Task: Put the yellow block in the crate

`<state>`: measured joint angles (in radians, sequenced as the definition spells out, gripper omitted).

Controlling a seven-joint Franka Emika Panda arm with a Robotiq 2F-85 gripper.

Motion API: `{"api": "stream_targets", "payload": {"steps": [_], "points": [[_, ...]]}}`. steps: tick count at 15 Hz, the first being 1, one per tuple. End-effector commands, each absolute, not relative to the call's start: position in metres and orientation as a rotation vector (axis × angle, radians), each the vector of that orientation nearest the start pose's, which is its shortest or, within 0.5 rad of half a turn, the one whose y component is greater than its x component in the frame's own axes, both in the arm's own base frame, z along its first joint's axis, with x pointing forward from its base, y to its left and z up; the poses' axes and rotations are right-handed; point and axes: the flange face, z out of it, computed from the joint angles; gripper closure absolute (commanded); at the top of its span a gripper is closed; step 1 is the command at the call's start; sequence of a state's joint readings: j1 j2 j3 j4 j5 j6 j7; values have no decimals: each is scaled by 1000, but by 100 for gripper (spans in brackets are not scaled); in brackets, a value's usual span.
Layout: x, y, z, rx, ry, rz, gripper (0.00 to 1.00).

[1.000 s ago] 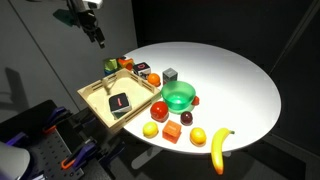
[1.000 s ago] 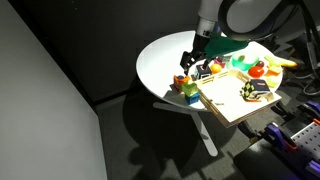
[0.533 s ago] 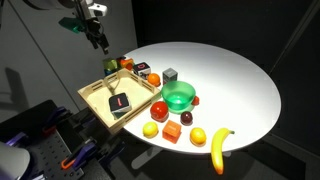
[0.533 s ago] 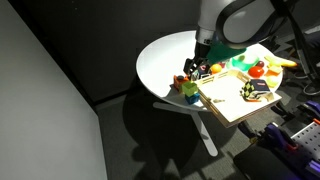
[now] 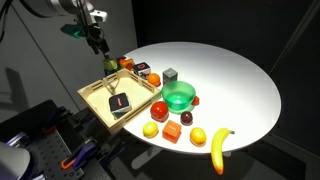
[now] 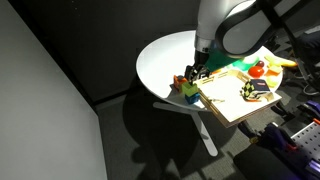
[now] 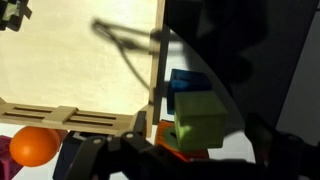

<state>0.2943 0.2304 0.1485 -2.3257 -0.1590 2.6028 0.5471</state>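
Note:
The yellow block (image 7: 200,120) is a yellow-green cube standing outside the crate's corner, on top of a blue block and next to an orange piece (image 7: 185,80). It shows in both exterior views (image 5: 109,65) (image 6: 189,90). The crate (image 5: 96,88) is a shallow light-wood tray at the table's edge, also seen in an exterior view (image 6: 228,108) and in the wrist view (image 7: 80,60). My gripper (image 5: 101,46) (image 6: 197,72) hangs just above the block, open and empty. In the wrist view its dark fingers (image 7: 180,156) spread either side of the block.
A dark object (image 5: 119,102) lies in the crate. On the round white table (image 5: 230,80) are a green bowl (image 5: 180,96), a grey cube (image 5: 171,74), a banana (image 5: 220,148), round yellow fruits (image 5: 151,130) and red and orange pieces (image 5: 160,109). An orange fruit (image 7: 35,145) shows near the crate wall.
My gripper has moved down and toward the blocks at the crate's corner. It has stayed open. Nothing on the table has moved.

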Motion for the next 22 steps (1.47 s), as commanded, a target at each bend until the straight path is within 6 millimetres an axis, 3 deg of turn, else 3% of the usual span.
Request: {"api": "stream_targets", "payload": {"steps": [1,7,18,19,20,22], "points": [[481,234,236,-3175,-29,-158,0],[490,237,215,-3187,-11,-164,0],[508,248,195,-3218,-21,-187,0],[509,247,193,-3225,-12,-185,25],[510,246,192,-3231,-7,-186,27],[512,244,190,-3236,4,-187,44]]}}
